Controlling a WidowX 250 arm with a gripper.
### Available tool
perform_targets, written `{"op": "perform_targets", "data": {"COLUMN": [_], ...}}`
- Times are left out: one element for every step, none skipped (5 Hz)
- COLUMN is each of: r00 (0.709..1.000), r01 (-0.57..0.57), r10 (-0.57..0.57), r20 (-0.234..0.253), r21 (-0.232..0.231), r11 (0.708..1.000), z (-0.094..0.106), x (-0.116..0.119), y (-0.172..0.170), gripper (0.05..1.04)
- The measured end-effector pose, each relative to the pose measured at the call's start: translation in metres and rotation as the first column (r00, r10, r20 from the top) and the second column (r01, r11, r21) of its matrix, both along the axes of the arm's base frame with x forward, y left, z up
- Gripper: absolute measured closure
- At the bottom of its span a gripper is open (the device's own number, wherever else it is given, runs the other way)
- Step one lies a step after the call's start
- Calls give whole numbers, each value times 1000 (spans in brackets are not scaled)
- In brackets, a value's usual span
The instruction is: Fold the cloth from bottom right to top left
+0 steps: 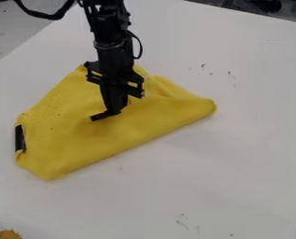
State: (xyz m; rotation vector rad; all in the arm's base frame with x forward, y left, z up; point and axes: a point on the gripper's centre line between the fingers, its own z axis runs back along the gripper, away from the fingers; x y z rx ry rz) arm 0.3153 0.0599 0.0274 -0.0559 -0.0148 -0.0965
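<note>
Basically, the hand (108, 113) hung over the upper middle of the yellow cloth (81, 135), tip low, pointing down and a bit toward the lower left of the view. Open or closed: closed, or nearly so. Its tip overlapped the cloth in view; whether it touched or gripped any fabric, could not tell. The arm (104, 28) came in from the top edge, left of centre, with a black cable (138, 45) looped at its right side.

Cloth lay on the white worktop (237, 154), left of centre, partly folded. Long axis ran slantwise, lower left up to the right. Narrow end pointed right, rounded at its tip; broad end faced left. Lower edge fairly straight, rising from the bottom corner to the narrow end. Upper left edge sloped from the top, near the hand, down to the left side. Creases and a raised ridge showed right of the hand, along the upper right edge. Black tag (20, 138) at the left edge, roughly upright.

Small dark marks (203, 66) on the worktop, upper right, more at lower right. Orange-brown object (9, 234) at the bottom left corner, cut off by the frame.
</note>
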Motion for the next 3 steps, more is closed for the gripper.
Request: {"op": "perform_targets", "data": {"r00": [999, 999, 997], "r01": [-7, 3, 28], "r10": [8, -2, -27], "r20": [33, 43, 67], "r21": [-24, -29, -6], "r11": [1000, 1000, 1000], "z": [-4, -9, -4], "x": [5, 8, 15], "y": [1, 2, 9], "gripper": [1021, 1001, 846]}}
